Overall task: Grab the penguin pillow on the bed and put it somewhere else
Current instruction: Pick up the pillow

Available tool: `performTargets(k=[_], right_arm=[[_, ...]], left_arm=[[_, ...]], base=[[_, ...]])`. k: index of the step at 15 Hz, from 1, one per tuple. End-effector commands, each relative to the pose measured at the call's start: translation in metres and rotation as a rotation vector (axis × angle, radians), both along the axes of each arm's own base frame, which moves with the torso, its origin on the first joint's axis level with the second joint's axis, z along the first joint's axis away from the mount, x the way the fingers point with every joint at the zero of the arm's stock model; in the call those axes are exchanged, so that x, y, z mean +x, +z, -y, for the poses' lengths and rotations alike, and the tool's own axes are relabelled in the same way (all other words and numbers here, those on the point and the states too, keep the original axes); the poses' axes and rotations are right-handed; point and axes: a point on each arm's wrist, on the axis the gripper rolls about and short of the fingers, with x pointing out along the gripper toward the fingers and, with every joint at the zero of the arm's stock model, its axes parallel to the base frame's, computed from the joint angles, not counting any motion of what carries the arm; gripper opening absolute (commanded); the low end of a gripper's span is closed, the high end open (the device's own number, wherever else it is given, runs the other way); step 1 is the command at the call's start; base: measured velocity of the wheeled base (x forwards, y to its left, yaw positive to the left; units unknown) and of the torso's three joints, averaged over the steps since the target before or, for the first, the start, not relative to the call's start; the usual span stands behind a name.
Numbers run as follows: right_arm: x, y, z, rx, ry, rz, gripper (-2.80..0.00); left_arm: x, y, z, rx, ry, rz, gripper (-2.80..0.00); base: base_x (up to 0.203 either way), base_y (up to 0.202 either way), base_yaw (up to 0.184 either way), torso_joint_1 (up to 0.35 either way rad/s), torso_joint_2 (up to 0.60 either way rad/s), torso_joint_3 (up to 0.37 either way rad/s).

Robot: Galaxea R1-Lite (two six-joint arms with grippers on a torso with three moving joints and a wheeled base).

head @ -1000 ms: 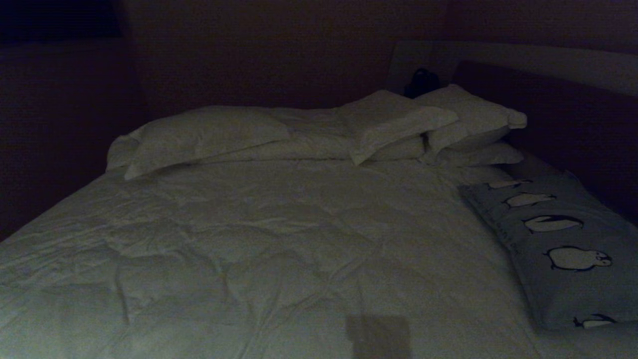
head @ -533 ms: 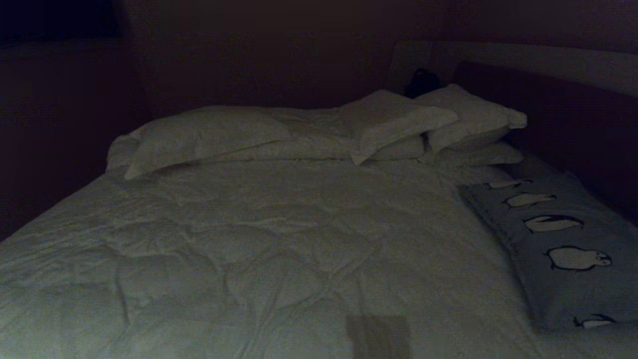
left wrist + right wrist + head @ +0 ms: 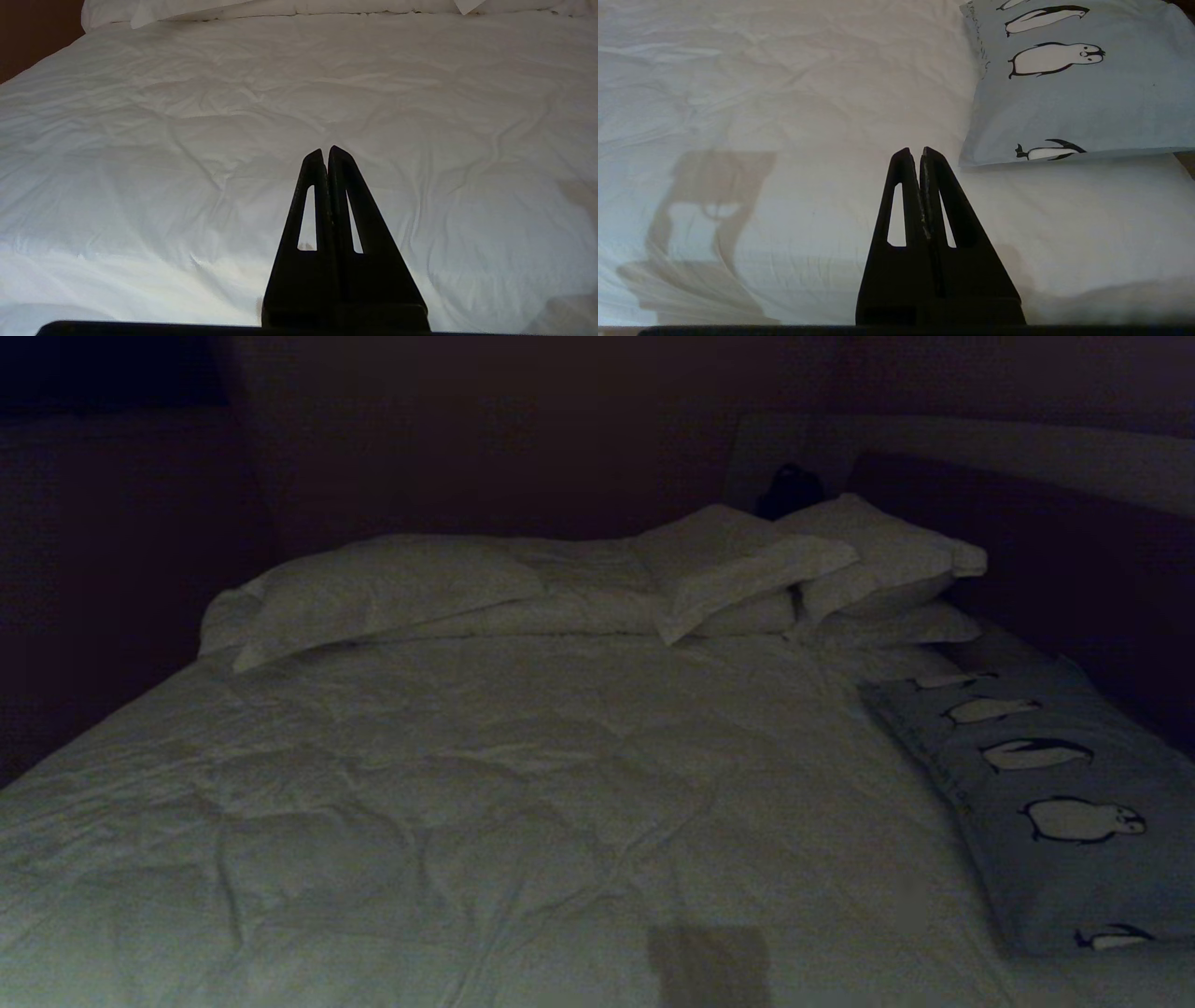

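You're looking at the bed (image 3: 523, 784) w/ its wrinkled white duvet filling most of the head view; take the penguin pillow (image 3: 1055, 803) as your landmark; it's lying flat on the duvet along the bed's right edge, grey-blue, w/ a row of black-and-white penguins running down it; the dark headboard (image 3: 1046, 551) w/ its pale border is standing just beyond the pillow's far end and right side; the plain white pillows (image 3: 597, 579) are piling up beyond the penguin pillow and to its left, stacked across the head of the bed; a small dark object (image 3: 789, 490) is sitting behind those, too dim to ID.

Your right claw (image 3: 920, 151) is hovering over bare duvet just short of the penguin pillow's near left corner, apart from it, not touching; its two black fingers are pressed together, nothing between them; in the right wrist view the pillow (image 3: 1069, 84) is showing its near end w/ three penguins and a line of small text along the edge; a boxy shadow (image 3: 714, 224) is falling on the duvet well to the left of the penguin pillow.

Your left claw (image 3: 326, 151) is hanging over the open middle of the duvet, well left of the penguin pillow, which isn't showing in that view; fingers are closed tip to tip, holding nothing; neither arm is showing in the head view.
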Motion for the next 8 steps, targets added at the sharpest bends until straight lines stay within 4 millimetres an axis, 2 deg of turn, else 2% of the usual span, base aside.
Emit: performTargets(k=[1, 8], right_arm=[[-0.0001, 0.0, 0.0, 0.001, -0.001, 0.0, -2.8], [-0.0001, 0.0, 0.0, 0.001, 0.0, 0.0, -2.8]], left_arm=[[0.0, 0.0, 0.0, 0.0, 0.001, 0.0, -2.8], [0.0, 0.0, 0.0, 0.0, 0.001, 0.0, -2.8]], base=[[0.0, 0.0, 0.0, 0.0, 0.0, 0.0], [0.0, 0.0, 0.0, 0.0, 0.0, 0.0]])
